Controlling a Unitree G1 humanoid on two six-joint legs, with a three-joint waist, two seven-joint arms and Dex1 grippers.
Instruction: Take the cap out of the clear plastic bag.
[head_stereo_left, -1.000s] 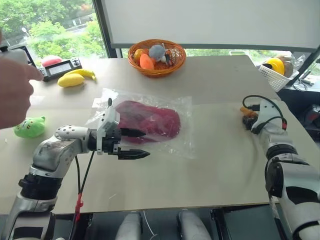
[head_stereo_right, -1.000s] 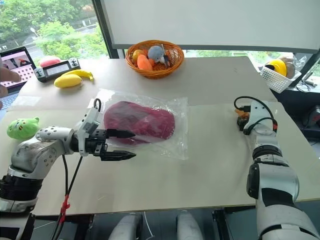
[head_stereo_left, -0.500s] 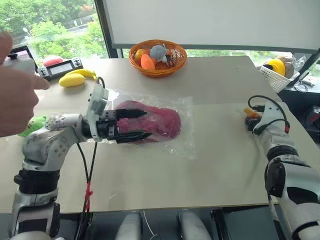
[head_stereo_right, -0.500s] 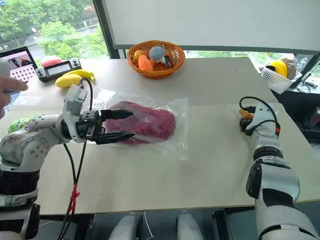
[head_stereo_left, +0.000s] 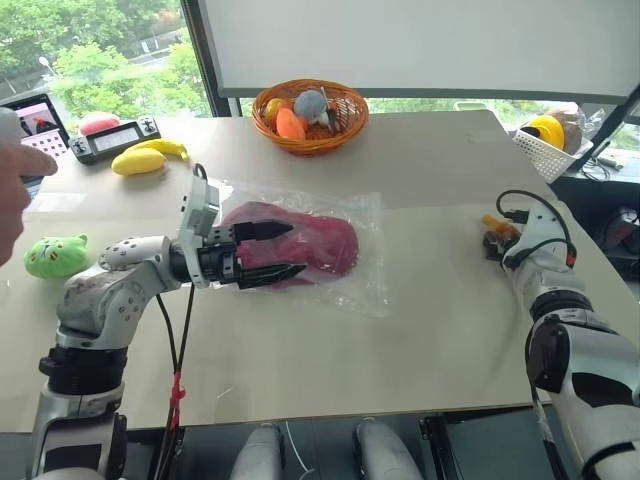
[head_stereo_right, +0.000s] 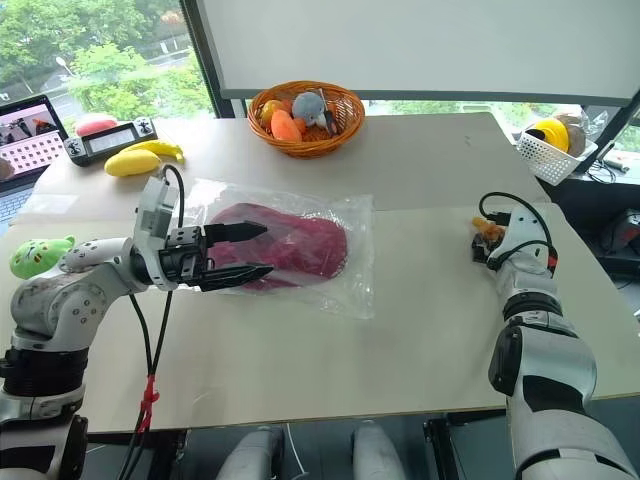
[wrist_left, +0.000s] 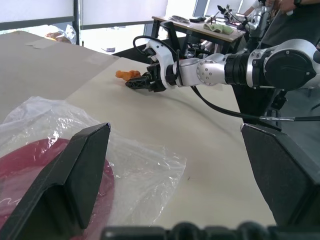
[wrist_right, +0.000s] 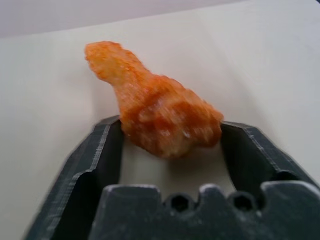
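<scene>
Cap (head_stereo_left: 300, 243) lies inside the bag (head_stereo_left: 345, 270), which rests flat on the table (head_stereo_left: 430, 180) a little left of centre, in front of the wicker basket (head_stereo_left: 310, 110). The left gripper (head_stereo_left: 268, 250) hovers level over the bag's left end, pointing right, its two fingers (wrist_left: 70, 180) spread wide with nothing between them; one finger shows against the maroon fabric. The right gripper (head_stereo_right: 482, 240) sits well apart near the table's right edge, its fingers (wrist_right: 100, 155) on either side of a small orange toy (wrist_right: 160, 117) (the pads touch or nearly touch its sides, and I cannot tell whether they press it). A green plush (head_stereo_left: 58, 255) and a banana (head_stereo_left: 150, 155) lie at far left, near a person's hand (head_stereo_left: 15, 190).
</scene>
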